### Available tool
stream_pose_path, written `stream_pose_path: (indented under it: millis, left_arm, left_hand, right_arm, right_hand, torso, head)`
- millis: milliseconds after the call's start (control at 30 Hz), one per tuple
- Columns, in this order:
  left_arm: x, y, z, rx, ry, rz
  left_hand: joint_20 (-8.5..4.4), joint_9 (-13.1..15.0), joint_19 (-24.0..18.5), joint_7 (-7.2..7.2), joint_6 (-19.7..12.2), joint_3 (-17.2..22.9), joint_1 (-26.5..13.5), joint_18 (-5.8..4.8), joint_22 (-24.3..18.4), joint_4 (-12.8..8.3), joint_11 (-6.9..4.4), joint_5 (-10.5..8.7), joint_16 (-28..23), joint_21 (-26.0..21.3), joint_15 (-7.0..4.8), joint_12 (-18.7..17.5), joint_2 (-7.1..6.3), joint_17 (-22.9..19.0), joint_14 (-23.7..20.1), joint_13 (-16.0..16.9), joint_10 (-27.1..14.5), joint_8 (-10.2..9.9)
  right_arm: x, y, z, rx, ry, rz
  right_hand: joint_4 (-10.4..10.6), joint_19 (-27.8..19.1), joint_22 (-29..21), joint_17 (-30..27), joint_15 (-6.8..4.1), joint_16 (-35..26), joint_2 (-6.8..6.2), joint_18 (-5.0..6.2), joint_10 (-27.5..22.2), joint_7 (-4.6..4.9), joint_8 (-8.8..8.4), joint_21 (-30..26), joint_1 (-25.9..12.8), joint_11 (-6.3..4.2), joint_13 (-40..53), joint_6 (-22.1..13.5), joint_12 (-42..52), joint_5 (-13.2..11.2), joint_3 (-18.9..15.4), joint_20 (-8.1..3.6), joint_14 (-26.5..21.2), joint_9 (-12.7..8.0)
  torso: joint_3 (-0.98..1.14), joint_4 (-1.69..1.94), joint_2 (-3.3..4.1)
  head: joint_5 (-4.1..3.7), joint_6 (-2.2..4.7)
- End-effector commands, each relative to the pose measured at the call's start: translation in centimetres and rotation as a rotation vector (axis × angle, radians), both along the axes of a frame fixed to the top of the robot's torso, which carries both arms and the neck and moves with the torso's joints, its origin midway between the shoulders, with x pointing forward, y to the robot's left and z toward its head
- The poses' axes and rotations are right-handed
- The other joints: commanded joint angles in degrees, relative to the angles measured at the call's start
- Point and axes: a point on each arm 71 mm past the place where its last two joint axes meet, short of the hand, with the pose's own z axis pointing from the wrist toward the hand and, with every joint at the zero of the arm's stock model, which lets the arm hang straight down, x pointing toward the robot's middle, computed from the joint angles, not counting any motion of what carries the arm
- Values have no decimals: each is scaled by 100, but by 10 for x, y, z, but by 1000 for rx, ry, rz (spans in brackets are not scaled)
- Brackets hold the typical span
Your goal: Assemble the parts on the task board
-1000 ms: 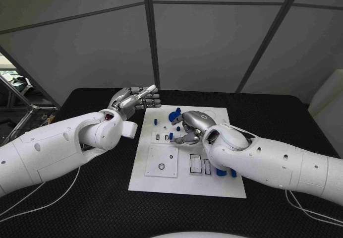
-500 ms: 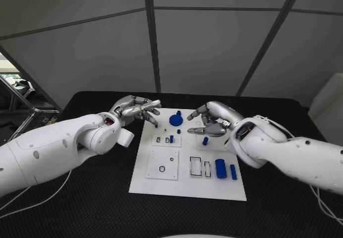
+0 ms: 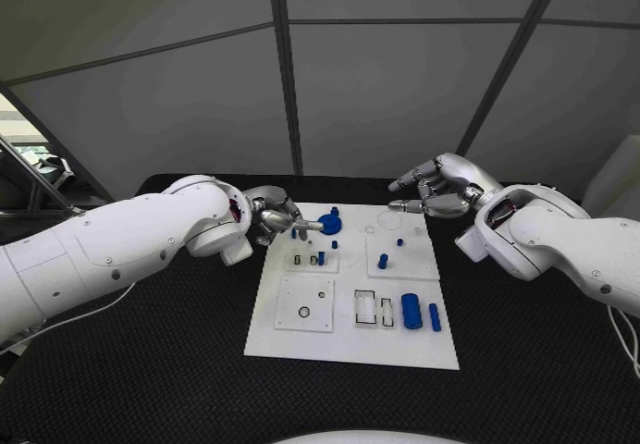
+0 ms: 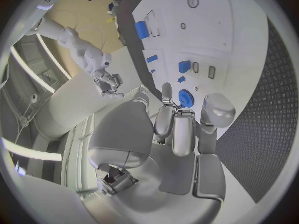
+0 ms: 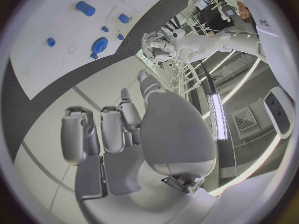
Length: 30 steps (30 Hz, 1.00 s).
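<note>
On the black table [image 3: 160, 370] in the head view, the white task board [image 3: 350, 333] lies with its long axis running away from the robot. At the board's far left corner stands a blue gear-like part [image 3: 329, 223], and the left hand [image 3: 276, 220] sits just beside it, fingers curled toward it with one fingertip reaching its edge; whether that finger truly presses the part I cannot tell. Near the board's near right corner lie two blue cylinders [image 3: 412, 313] side by side, the thinner one [image 3: 435, 317] on the outside, both with their long axes along the board's length. Small blue pegs [image 3: 383, 262] stand around the board's middle. The right hand [image 3: 436, 193] hangs beyond the board's far right corner, off its surface, fingers loosely bent and apart, holding nothing.

From the left wrist view, the left hand [image 4: 181, 129] has its fingers [image 4: 167, 92] stretched toward the blue gear-like part [image 4: 186, 98], which sits between the fingertips (contact is not plain here either). Beyond it the task board [image 4: 249, 50] carries small blue pegs [image 4: 184, 66] and a larger blue cylinder [image 4: 142, 29] toward the far end.

From the right wrist view, the right hand [image 5: 118, 134] is slack, its fingers [image 5: 74, 134] bent and separated with nothing between them, well apart from the task board [image 5: 44, 30]. The blue gear-like part [image 5: 99, 46] lies near the board's edge, with the left hand [image 5: 154, 46] just beside it.
</note>
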Motion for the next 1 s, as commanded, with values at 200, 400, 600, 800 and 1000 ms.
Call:
stream_pose_path:
  millis: [200, 400, 600, 800, 1000]
  left_arm:
    - [15, -14, 1, 319, -11, 2]
    - [20, -33, -1, 358, -4, -21]
    - [23, -44, -5, 396, 25, -46]
    - [26, -50, -9, 424, 48, -62]
    - [29, -55, -12, 437, 64, -79]
  left_hand:
    - [-26, 652, 4, -30, -166, -280, -136, -192, 487, 17, -4, 8, 153, 344, -45, 238, 44, 1089, 454, 519, 122, 185]
    - [-21, 834, -4, -29, -209, -341, -110, -202, 583, 18, -4, 3, 171, 410, -51, 255, 97, 1115, 461, 579, 135, 183]
    - [-14, 941, -39, -20, -252, -363, -54, -199, 595, 9, 5, 3, 162, 420, -43, 228, 169, 1107, 455, 591, 120, 152]
    - [-7, 1013, -35, -9, -283, -379, -5, -207, 655, 2, 15, 6, 150, 453, -34, 181, 216, 1094, 448, 582, 93, 120]
    - [2, 1078, -67, -1, -298, -388, 64, -200, 639, -9, 23, 8, 128, 446, -25, 143, 244, 1069, 437, 578, 73, 95]
  right_arm:
    - [2, 7, 1, 34, 28, 19]
    - [2, 11, 1, 25, 28, 22]
    - [3, 13, 1, 20, 28, 22]
    - [4, 14, 1, 16, 28, 20]
    - [4, 15, 0, 15, 29, 16]
  right_hand:
    - [-53, 25, 591, 7, -32, -6, 33, 60, 60, 11, -27, 15, -31, 1, 8, 7, 32, 30, -1, -43, 194, -10]
    - [-60, 28, 594, 9, -32, -6, 39, 59, 65, 12, -34, 16, -37, 1, 11, 3, 37, 36, 1, -43, 196, -12]
    - [-65, 24, 587, 3, -32, -11, 41, 61, 65, 13, -39, 11, -40, 2, 8, 0, 35, 41, 1, -43, 196, -14]
    - [-67, 23, 584, 1, -32, -12, 42, 62, 65, 13, -41, 9, -41, 2, 7, -1, 34, 43, 2, -44, 196, -14]
    - [-77, 19, 576, -5, -32, -18, 44, 64, 64, 14, -50, 2, -46, 3, 2, -7, 30, 52, 3, -44, 196, -16]
  torso:
    - [9, -15, -8]
    - [3, -5, -4]
    - [2, -5, -1]
    - [0, 0, -7]
    - [1, 1, -4]
  head:
    - [-18, -33]
    - [-41, -73]
    - [-54, -87]
    - [-52, -113]
    - [-44, -130]
